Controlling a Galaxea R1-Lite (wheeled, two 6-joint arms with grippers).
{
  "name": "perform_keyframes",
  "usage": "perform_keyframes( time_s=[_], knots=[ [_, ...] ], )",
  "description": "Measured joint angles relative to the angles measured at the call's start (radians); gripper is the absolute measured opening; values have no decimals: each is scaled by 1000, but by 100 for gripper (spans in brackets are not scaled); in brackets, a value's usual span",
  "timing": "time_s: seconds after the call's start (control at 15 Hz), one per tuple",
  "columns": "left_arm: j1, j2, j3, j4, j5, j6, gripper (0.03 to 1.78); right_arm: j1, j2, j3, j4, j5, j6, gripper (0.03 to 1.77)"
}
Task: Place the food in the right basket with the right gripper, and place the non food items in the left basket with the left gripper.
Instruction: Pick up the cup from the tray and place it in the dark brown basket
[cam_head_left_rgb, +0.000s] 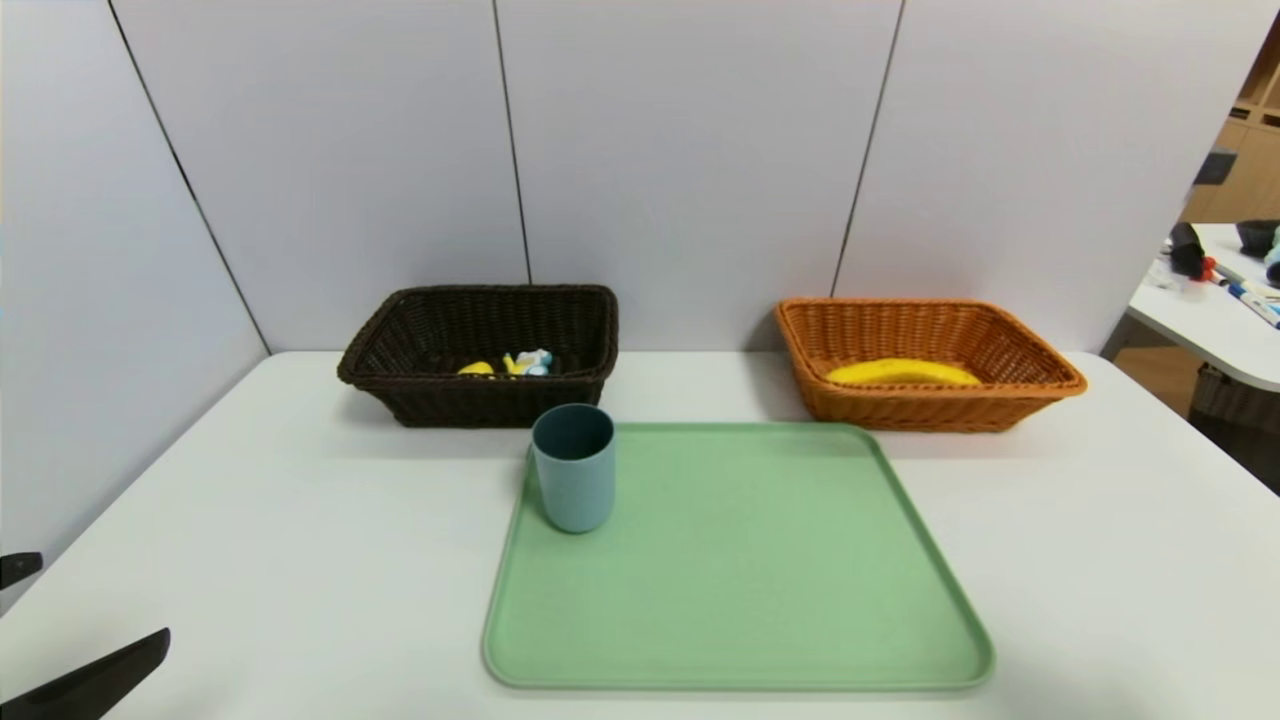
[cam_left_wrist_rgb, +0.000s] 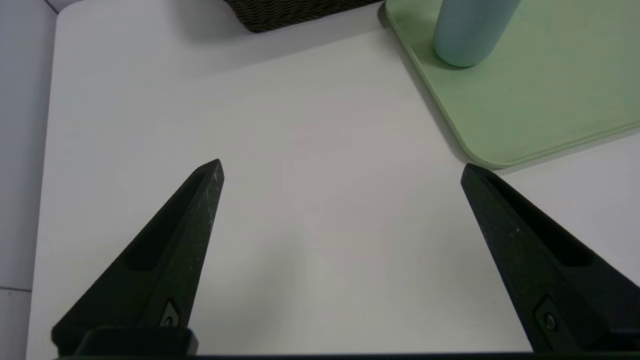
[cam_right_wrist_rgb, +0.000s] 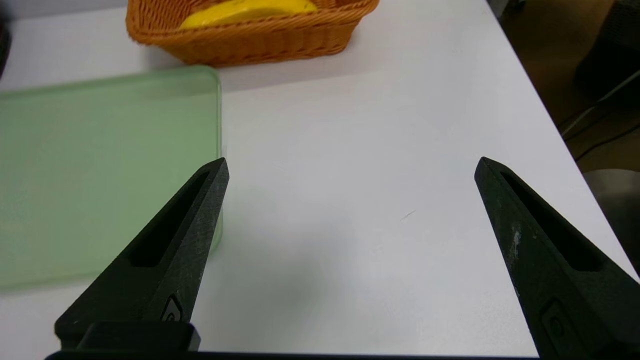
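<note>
Cup (cam_head_left_rgb: 575, 480) upright on tray (cam_head_left_rgb: 740, 560), mouth clear for your grasp | left gripper (cam_left_wrist_rgb: 342, 162), right gripper (cam_right_wrist_rgb: 352, 159): jaws apart, both empty, over table (cam_head_left_rgb: 330, 560)

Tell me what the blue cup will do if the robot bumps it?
The cup might tip, since it stands upright and is taller than it is wide. If it fell, it would probably roll, because its sides are round. It looks stiff, with smooth, straight walls, so it likely wouldn't squash.
</note>
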Motion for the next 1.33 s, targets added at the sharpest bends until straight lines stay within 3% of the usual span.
perform_keyframes(
  time_s=[0.4,0.6,0.87,1.07,1.33],
  knots=[
    [-141,117,5,-114,5,-31,169,24,-39,48,-2,20,-31,170],
    [-289,205,84,-293,20,-86,169,25,-37,46,-60,41,-32,170],
    [-364,401,170,-643,150,-110,169,24,-22,44,-104,54,-35,170],
    [-484,549,205,-869,304,-191,169,24,-14,37,-104,54,-34,170],
    [-569,688,248,-1023,350,-232,169,24,-7,24,-104,54,-35,170]
  ],
)
